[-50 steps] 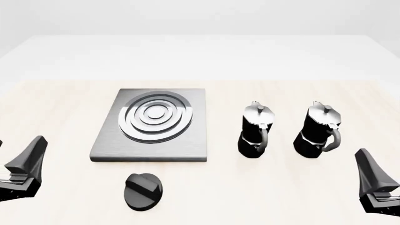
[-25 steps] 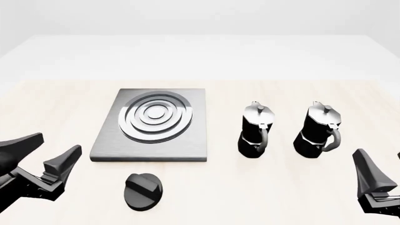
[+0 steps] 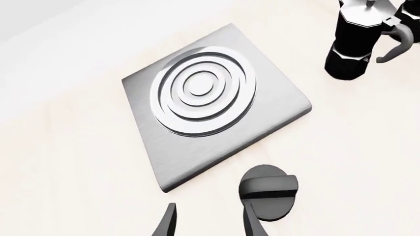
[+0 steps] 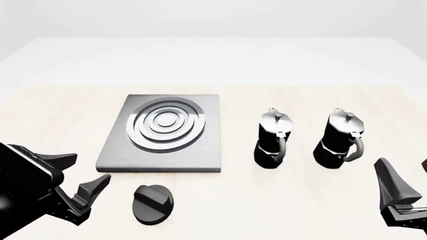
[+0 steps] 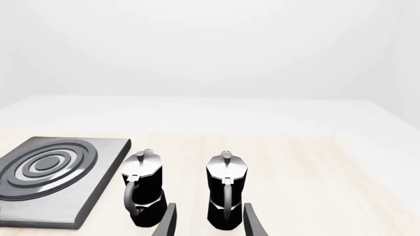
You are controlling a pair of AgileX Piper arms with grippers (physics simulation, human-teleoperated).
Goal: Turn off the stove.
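Observation:
The stove (image 4: 163, 132) is a flat grey metal plate with silver burner rings, left of the table's centre. Its round black ridged knob (image 4: 153, 203) lies on the table just in front of the plate. My left gripper (image 4: 81, 174) is open and empty, a short way left of the knob, with its fingers pointing toward it. In the left wrist view the knob (image 3: 268, 191) sits just beyond one fingertip (image 3: 251, 223), and the stove (image 3: 203, 93) lies farther on. My right gripper (image 4: 408, 184) is open and empty at the near right, in front of the moka pots.
Two black-and-silver moka pots (image 4: 273, 140) (image 4: 341, 140) stand upright side by side to the right of the stove. In the right wrist view they (image 5: 144, 189) (image 5: 226, 189) stand just past the fingers. The pale wooden table (image 4: 267, 210) runs to a white far edge.
My left gripper has come in from the left edge and moved right toward the knob, with its fingers now spread. The right gripper has barely moved.

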